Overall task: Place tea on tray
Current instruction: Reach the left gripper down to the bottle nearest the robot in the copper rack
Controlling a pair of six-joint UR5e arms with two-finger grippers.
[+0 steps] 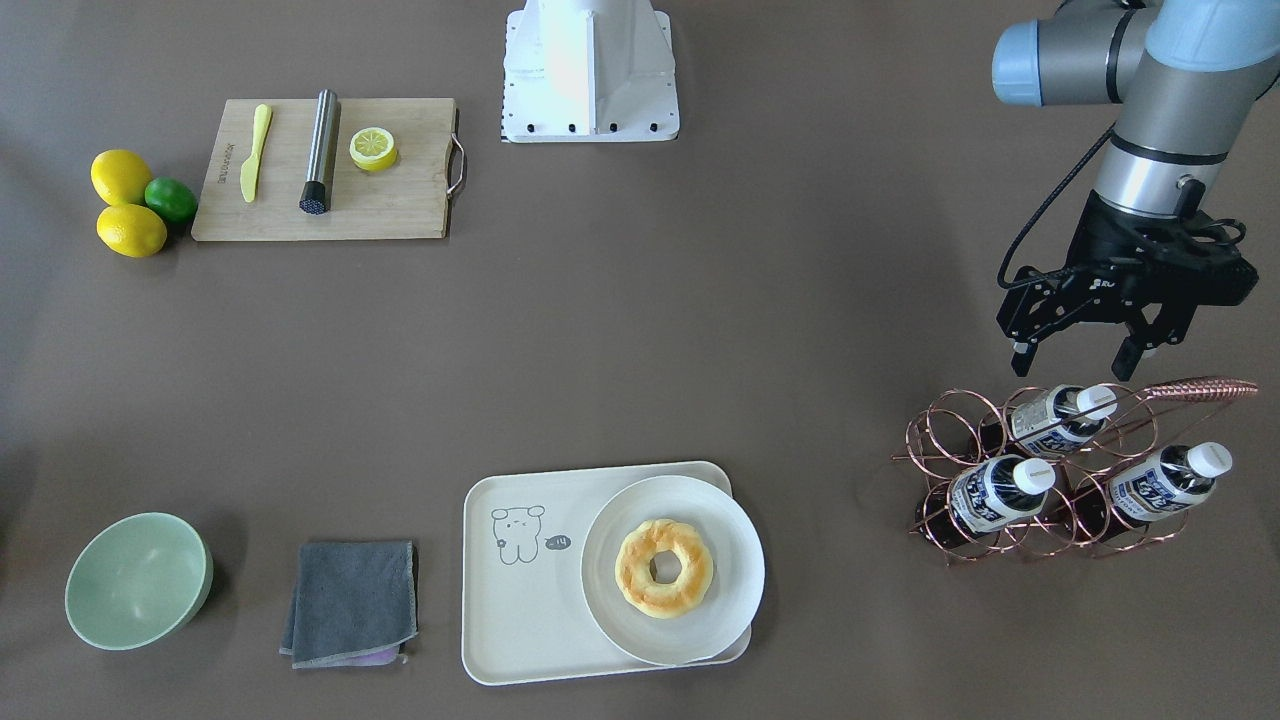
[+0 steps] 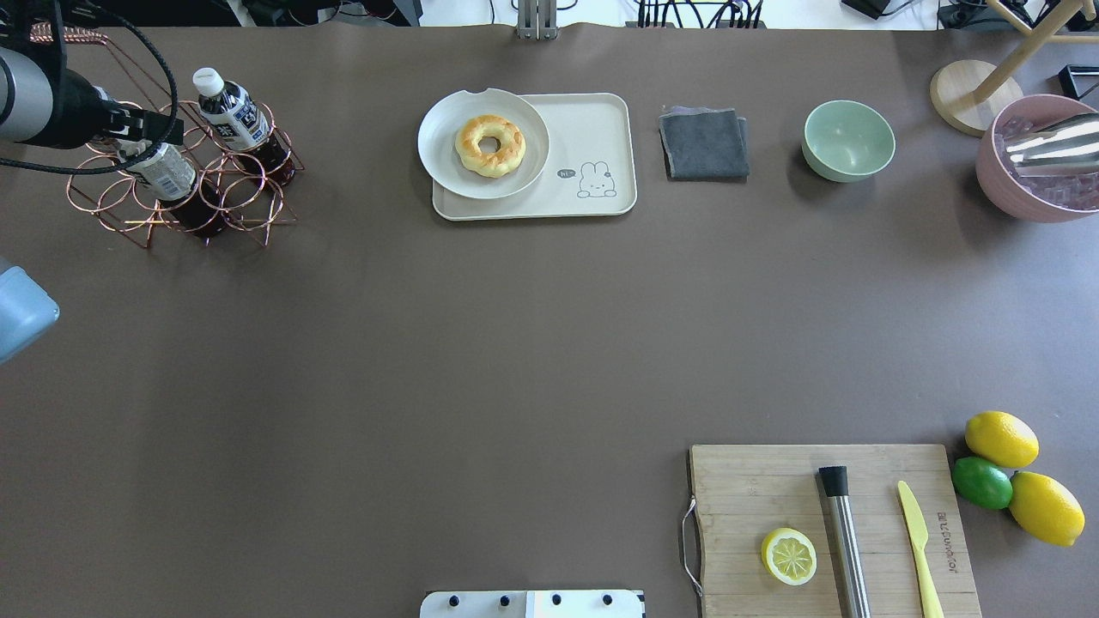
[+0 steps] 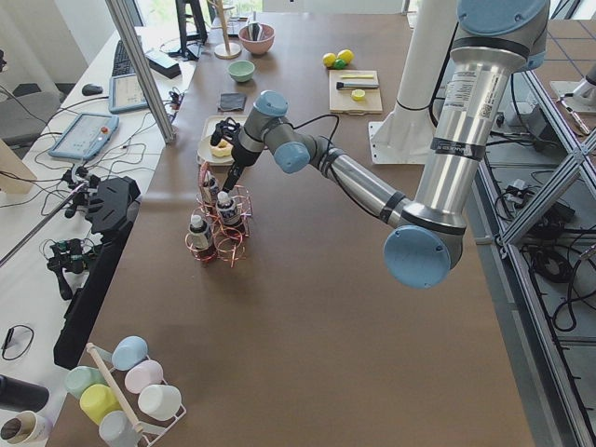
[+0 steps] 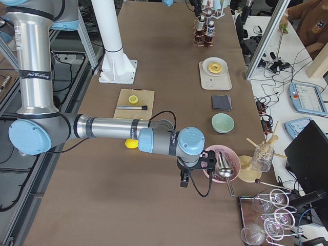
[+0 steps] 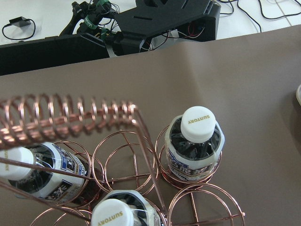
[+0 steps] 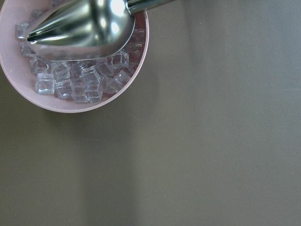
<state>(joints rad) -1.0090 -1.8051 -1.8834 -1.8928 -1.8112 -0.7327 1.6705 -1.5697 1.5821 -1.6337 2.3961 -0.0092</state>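
Left gripper, jaws wide and empty, hangs just above your nearest tea bottle — cap tilted up toward it in the copper rack — well apart from the tray.

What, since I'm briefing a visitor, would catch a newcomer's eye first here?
The left gripper hangs open just above a copper wire rack holding three tea bottles, far to the robot's left. Opposite the robot, a doughnut on a white plate sits partly on the cream bear tray.
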